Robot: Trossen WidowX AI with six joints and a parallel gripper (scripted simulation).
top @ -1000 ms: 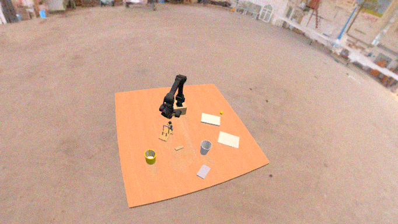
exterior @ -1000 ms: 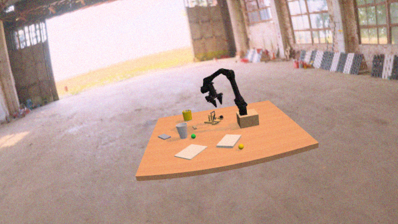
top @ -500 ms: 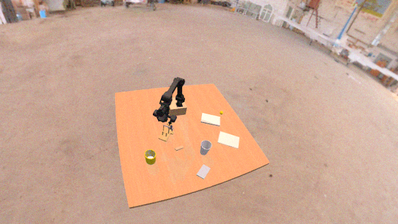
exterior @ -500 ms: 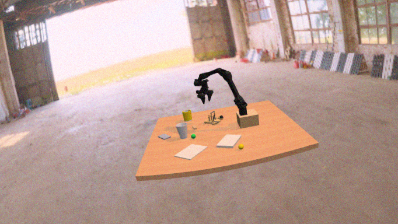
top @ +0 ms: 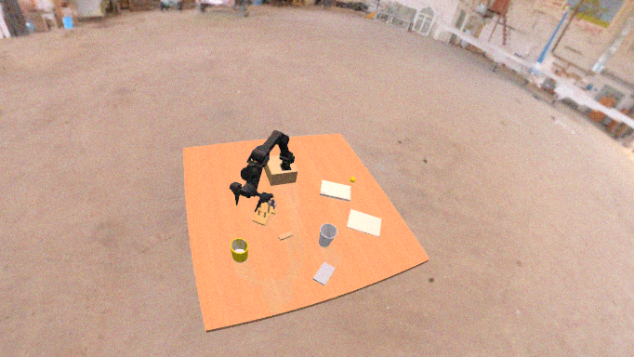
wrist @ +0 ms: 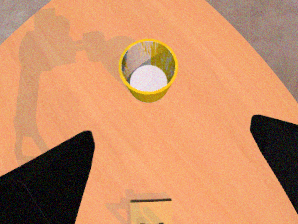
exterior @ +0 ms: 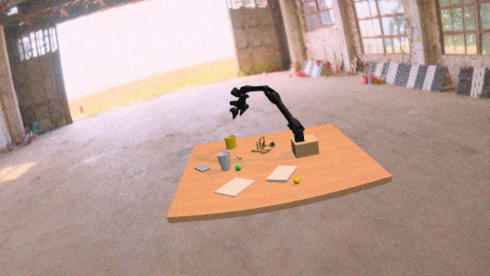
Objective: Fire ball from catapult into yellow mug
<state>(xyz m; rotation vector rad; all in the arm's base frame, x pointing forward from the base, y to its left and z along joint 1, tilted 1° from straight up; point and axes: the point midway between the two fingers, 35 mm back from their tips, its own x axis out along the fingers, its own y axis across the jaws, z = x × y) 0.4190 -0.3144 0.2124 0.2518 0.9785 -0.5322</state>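
Note:
The yellow mug (top: 239,257) (exterior: 230,143) (wrist: 149,96) stands upright near one table edge; its inside looks empty but for a pale bottom. The small wooden catapult (top: 261,218) (exterior: 262,152) (wrist: 150,212) stands between the mug and the arm's base; only its front end shows in the wrist view. A dark ball (exterior: 272,144) sits at the end of the catapult's arm in the exterior view. My gripper (top: 246,207) (exterior: 238,116) (wrist: 174,131) is open with nothing between its fingers, high above the table. The ball is out of the wrist view.
A grey cup (top: 326,236) (exterior: 224,162), a green ball (exterior: 238,167), a yellow ball (top: 352,179) (exterior: 297,180), two white slabs (top: 336,191) (top: 364,223), a grey slab (top: 324,273) (exterior: 202,168) and a small tan piece (top: 285,236) (exterior: 239,157) lie about the table.

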